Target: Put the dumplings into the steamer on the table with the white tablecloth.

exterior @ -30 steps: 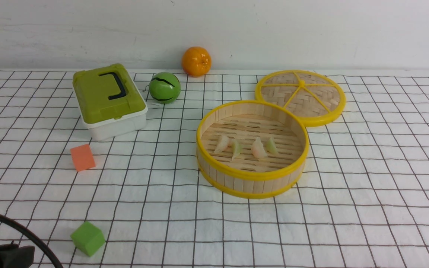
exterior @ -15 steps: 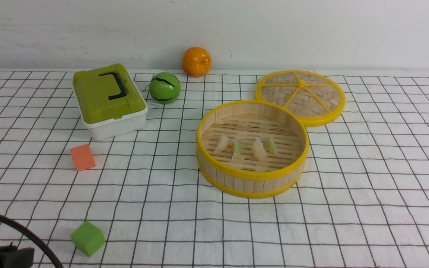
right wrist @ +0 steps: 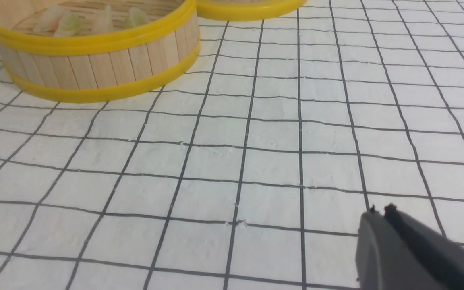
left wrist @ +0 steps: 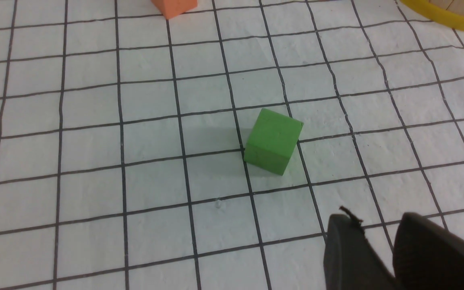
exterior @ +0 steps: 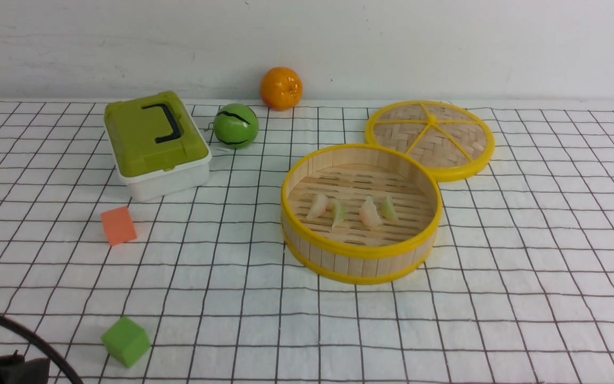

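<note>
The steamer [exterior: 360,252] stands right of centre on the white grid tablecloth [exterior: 499,298]. Several dumplings lie in a row on its slatted floor: pink-orange ones [exterior: 318,206] [exterior: 369,212] and pale green ones [exterior: 338,213] [exterior: 389,208]. The steamer [right wrist: 95,68] and dumplings [right wrist: 50,18] also show in the right wrist view. My left gripper [left wrist: 377,219] is slightly open and empty above the cloth, near a green cube [left wrist: 273,141]. My right gripper [right wrist: 381,209] is shut and empty, low over bare cloth, well away from the steamer.
The flat woven lid [exterior: 430,137] lies behind the steamer, touching it. A green-lidded box [exterior: 155,141], a green ball [exterior: 235,126] and an orange [exterior: 281,88] are at the back left. An orange cube [exterior: 118,225] and the green cube [exterior: 126,341] lie front left.
The dark part of my left arm at the bottom left corner has sunk slightly lower in the front view. Nothing else has moved.
</note>
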{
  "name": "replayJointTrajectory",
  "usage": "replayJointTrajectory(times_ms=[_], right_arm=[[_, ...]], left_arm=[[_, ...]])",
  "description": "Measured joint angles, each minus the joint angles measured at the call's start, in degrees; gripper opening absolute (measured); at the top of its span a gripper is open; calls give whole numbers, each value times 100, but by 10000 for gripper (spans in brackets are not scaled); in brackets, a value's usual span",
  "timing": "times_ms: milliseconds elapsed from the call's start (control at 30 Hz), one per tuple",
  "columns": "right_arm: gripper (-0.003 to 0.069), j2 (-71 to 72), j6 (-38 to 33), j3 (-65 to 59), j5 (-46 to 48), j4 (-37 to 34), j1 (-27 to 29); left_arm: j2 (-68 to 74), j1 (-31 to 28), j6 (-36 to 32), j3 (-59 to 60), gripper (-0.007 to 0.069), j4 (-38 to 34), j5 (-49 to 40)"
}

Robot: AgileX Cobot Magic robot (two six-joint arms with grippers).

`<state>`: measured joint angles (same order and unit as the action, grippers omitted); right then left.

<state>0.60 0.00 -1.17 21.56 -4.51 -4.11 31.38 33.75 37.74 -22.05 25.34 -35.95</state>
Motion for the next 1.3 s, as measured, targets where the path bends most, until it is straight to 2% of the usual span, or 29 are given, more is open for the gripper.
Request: replayJointTrajectory(times_ms=[167,267,400,467,500,533,600,700,800,833,867,900,1067,1300], right_arm=[[10,0,0,0,6,-5,6],[16,0,0,0,6,-5,6],[20,0,0,0,6,-5,6],[21,0,0,0,12,-5,6],[21,0,-31,0,12,-5,6],[22,0,-38,0,12,-5,6],[24,0,-38,0,12,-5,6],[28,0,-41,0,12,-5,6],[32,0,-41,0,12,-5,6],[37,0,-41,0,12,-5,6],[38,0,-41,0,12,-5,6],[40,0,-41,0,12,-5,6],[47,0,-41,0,12,-5,6],[53,0,-41,0,12,-5,6]], left_arm=[[-860,0,0,611,174,62,313],[-1952,-70,0,1035,174,79,843],[-2889,-705,-6,1362,173,-650,1180],[-3157,-1282,-162,1563,153,-1225,1224],[-3157,-1282,-162,1563,150,-1275,1227],[-3194,-1685,-453,1737,121,-1621,1242],[-3193,-2129,-848,1981,63,-1861,1298],[-3193,-2546,-1433,2305,-13,-2174,1320],[-3193,-2617,-1923,2362,-12,-2346,1323],[-3193,-2624,-2345,2369,-12,-2399,1357],[-3193,-2624,-2388,2369,-12,-2414,1364],[-3193,-2624,-2730,2373,-12,-2457,1370],[-3193,-2624,-3231,2373,-12,-2571,1370],[-3193,-2624,-3342,2373,-12,-2593,1374]])
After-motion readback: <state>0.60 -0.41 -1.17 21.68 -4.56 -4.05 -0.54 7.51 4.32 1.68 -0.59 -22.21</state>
